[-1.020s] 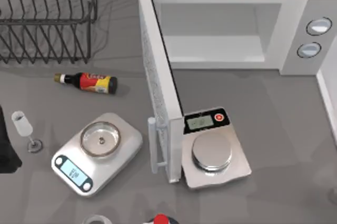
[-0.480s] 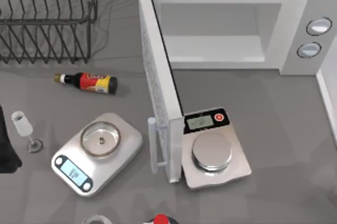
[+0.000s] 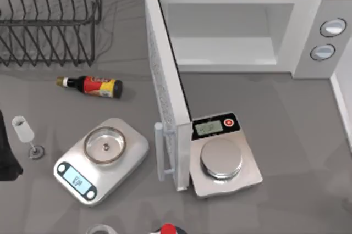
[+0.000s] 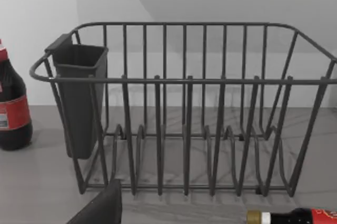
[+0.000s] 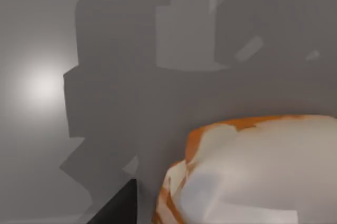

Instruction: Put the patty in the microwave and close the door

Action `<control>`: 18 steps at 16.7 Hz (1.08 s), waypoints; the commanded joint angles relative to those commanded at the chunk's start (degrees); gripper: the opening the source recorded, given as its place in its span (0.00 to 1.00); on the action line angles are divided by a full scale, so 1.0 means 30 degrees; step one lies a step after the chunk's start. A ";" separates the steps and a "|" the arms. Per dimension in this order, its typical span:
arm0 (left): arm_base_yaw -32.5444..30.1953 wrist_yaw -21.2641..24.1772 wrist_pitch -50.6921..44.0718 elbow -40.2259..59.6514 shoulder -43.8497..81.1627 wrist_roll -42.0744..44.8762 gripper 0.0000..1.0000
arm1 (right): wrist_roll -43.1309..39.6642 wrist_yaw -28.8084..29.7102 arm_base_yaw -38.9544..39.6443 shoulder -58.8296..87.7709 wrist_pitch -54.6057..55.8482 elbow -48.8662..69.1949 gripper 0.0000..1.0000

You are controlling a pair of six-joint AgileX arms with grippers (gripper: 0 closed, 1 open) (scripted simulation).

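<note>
Patty [image 5: 247, 174] looming lower right in right wrist view beside one dark fingertip [image 5: 118, 205], grip state untellable; microwave [image 3: 242, 22] upper right, door [image 3: 165, 96] swung open for loading.

Black matte left arm [image 3: 6, 154] at nine o'clock, dark angular finger [image 4: 102, 208], black flat-edged finger [image 5: 118, 205]

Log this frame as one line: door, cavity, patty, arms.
door: open | microwave: cavity bare | patty: close under right wrist camera, grip state untellable | left arm: parked at table's left edge
</note>
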 joint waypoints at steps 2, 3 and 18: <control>0.0000 0.0000 0.0000 0.0000 0.0000 0.0000 1.00 | -0.0051 0.0003 -0.0009 -0.0183 -0.0281 0.0306 0.00; 0.0000 0.0000 0.0000 0.0000 0.0000 0.0000 1.00 | -0.0089 0.0006 -0.0018 -0.0424 -0.0721 0.0746 0.00; 0.0000 0.0000 0.0000 0.0000 0.0000 0.0000 1.00 | -0.0106 0.0005 -0.0056 -0.3264 -0.8845 0.5501 0.00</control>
